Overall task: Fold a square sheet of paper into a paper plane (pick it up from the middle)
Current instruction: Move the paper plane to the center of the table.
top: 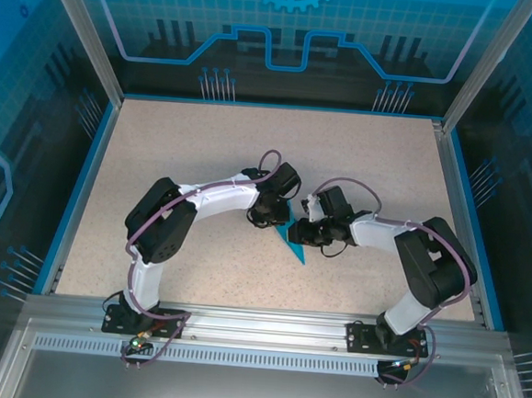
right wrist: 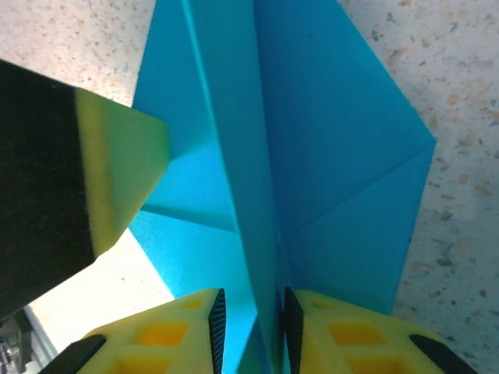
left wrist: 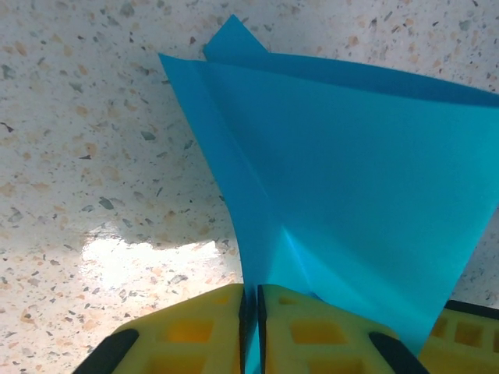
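The sheet of paper [top: 293, 242] was bright cyan-blue, unmarked, and already folded into a pointed triangular form; in the top view its sharp tip pointed towards the near edge of the table [top: 206, 139], roughly midway between the two arms; in the left wrist view the sheet of paper [left wrist: 351, 195] spread out as a broad wedge with overlapping layers and a small corner peeking out at its far end; in the right wrist view the sheet of paper [right wrist: 327, 140] showed a raised centre ridge with sloping flaps on both sides and diagonal creases across them. The left end effector [left wrist: 251, 304] had its yellow fingers pressed together on a thin edge of the paper, the gap between them a mere slit filled with blue; the right end effector [right wrist: 249, 315] was closing around the upright ridge, its dark pads standing slightly apart with the folded layers between them. Seen from above, the left end effector [top: 266, 216] and the right end effector [top: 298, 231] met over the paper from opposite sides, nearly touching; one finger [right wrist: 117, 171] of the left one crowded the left of the right wrist view, just beside the ridge. The table was speckled beige; a blue rim [top: 80, 194] bordered it; purple-grey cables [top: 248, 190] ran along the arms.
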Robot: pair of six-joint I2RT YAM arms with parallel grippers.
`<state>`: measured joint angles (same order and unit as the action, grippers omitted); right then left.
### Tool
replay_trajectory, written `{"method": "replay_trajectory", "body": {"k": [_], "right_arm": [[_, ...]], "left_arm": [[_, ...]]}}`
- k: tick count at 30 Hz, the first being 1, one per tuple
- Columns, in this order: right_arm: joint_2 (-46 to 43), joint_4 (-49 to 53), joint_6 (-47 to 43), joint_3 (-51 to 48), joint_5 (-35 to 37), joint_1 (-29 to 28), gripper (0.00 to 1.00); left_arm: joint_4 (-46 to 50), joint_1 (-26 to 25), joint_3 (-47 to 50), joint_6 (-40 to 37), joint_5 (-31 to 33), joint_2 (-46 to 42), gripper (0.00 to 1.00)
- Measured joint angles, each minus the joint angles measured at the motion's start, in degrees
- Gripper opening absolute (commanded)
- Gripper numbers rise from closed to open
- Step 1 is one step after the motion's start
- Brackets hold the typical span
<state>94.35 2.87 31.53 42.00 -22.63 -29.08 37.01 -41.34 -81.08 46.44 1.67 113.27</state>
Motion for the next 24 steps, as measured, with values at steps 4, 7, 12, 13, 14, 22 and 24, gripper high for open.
{"method": "replay_trajectory", "body": {"k": [4,7,12,13,14,22,24], "right_arm": [[0.39,2.62,-1.29,1.27,3.37,-1.31,0.25],[0.55,4.70,-2.29,2.40,5.81,-2.34,0.19],[0.55,7.74,-3.54,4.39,9.20,-4.09,0.10],[0.55,8.37,-3.58,4.81,9.99,-4.50,0.09],[0.52,9.18,-3.58,5.29,10.82,-4.96,0.09],[-0.63,17.66,-2.10,12.68,25.27,-10.25,0.08],[-0.70,19.23,-0.81,14.53,28.59,-11.15,0.08]], "left_arm": [[-0.26,0.04,0.83,-0.02,0.00,-1.16,0.18],[-0.55,0.09,1.42,-0.02,0.00,-2.08,0.19],[-1.55,0.26,2.51,-0.02,0.04,-4.11,0.22],[-1.92,0.26,3.28,0.00,0.26,-5.05,0.24],[-2.36,0.26,4.28,0.11,0.72,-6.14,0.25],[-4.55,1.14,14.97,2.27,9.14,-21.77,0.33],[-5.03,1.99,16.72,3.23,10.95,-24.65,0.34]]}}
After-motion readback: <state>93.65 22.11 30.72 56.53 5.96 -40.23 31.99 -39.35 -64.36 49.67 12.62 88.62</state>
